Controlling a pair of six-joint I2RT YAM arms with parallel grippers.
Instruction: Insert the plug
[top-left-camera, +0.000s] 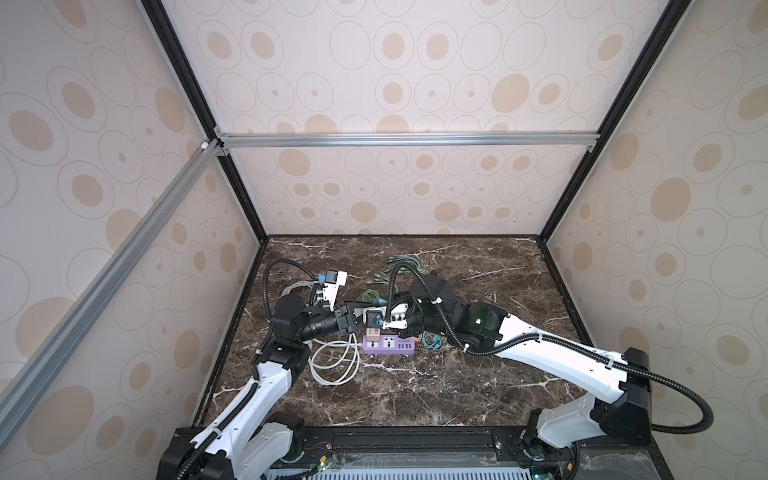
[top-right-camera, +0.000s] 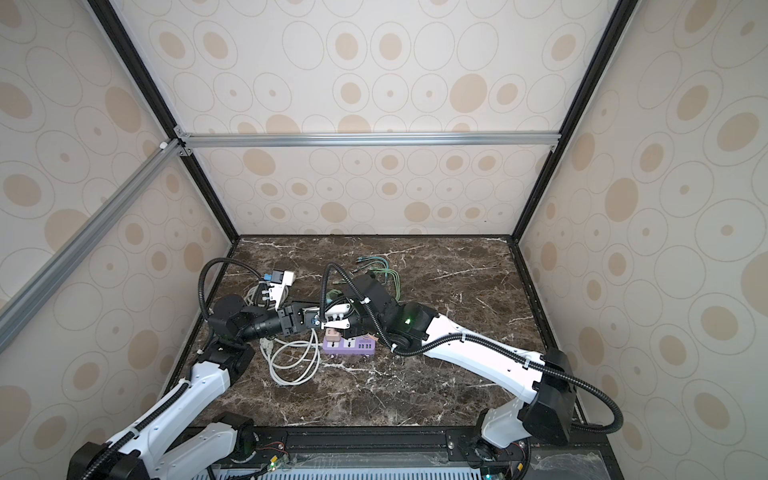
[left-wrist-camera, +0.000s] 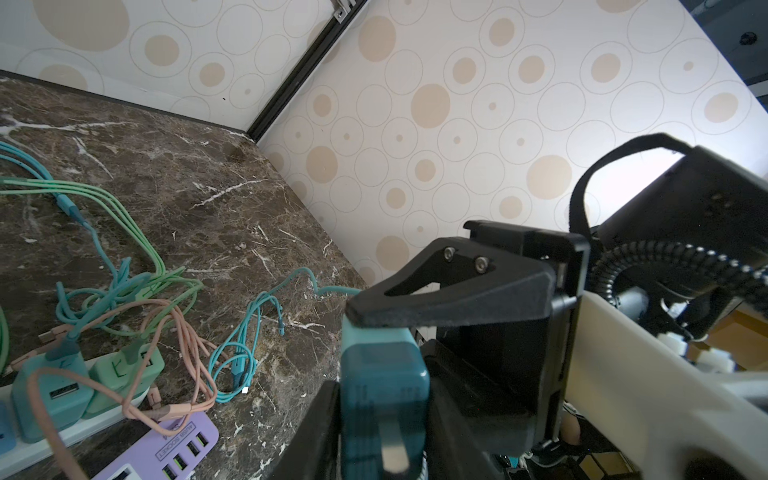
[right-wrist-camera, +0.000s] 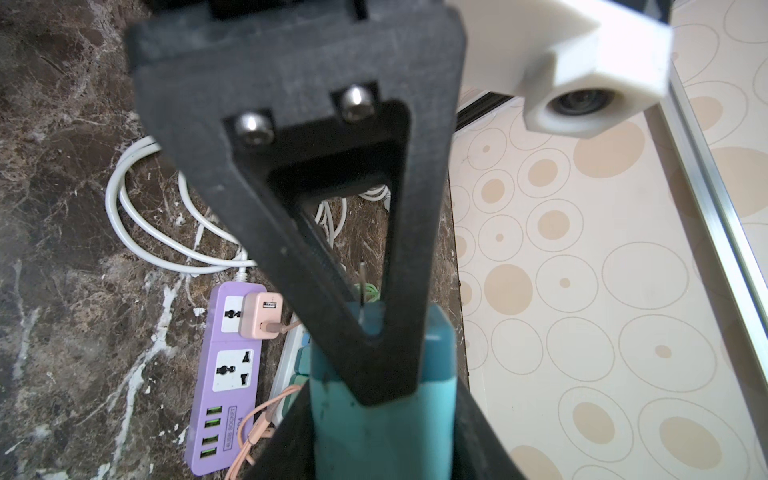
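The marble table (top-left-camera: 415, 395) carried two power strips: a purple strip (top-left-camera: 388, 345) near the middle and a white strip (left-wrist-camera: 95, 426) just behind it. A loose white cord (top-left-camera: 334, 365) was coiled on the left and a tangle of thin cables (left-wrist-camera: 124, 291) lay beyond. Both arms met high over the strips.

The left gripper (top-left-camera: 368, 319) and the right gripper (top-left-camera: 384, 322) faced each other, tips overlapping on one teal plug (left-wrist-camera: 384, 386). The right jaws were clamped on the plug, one finger pressed flat on it in the left wrist view. The left jaws also gripped it, their dark fingers lying against its two sides.

The plug hung in the air between the grippers, above the table and just behind the purple strip, touching neither strip. Its prong (left-wrist-camera: 392, 449) pointed sideways toward the left arm, not down at a socket.

A pink adapter (right-wrist-camera: 262, 313) filled one outlet of the purple strip; the socket (right-wrist-camera: 232, 370) beside it was free. So pickup looked done. What seemed left was passing or re-gripping the plug, turning the prongs downward, lining them up over a free socket and pressing home.
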